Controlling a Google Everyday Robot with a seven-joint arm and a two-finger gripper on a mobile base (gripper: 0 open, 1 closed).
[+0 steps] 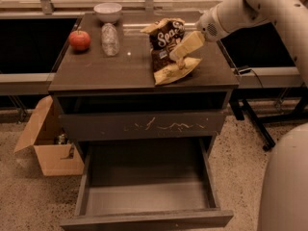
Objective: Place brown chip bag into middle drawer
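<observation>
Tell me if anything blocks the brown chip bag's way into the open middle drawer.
Nothing visible does. The gripper is at the brown chip bag on the cabinet top; the middle drawer is pulled out beyond the scratched drawer front, and its visible floor is bare.

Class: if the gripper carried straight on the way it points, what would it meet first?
Probably the brown chip bag: the gripper slants down-left at its middle, though depth is unclear.

Lettering: large white "Sea S…", only partly readable, on the dark front of the brown chip bag point(164, 41).
Other text: none readable.
Gripper: the gripper point(179, 57) is at the bag's right side.
</observation>
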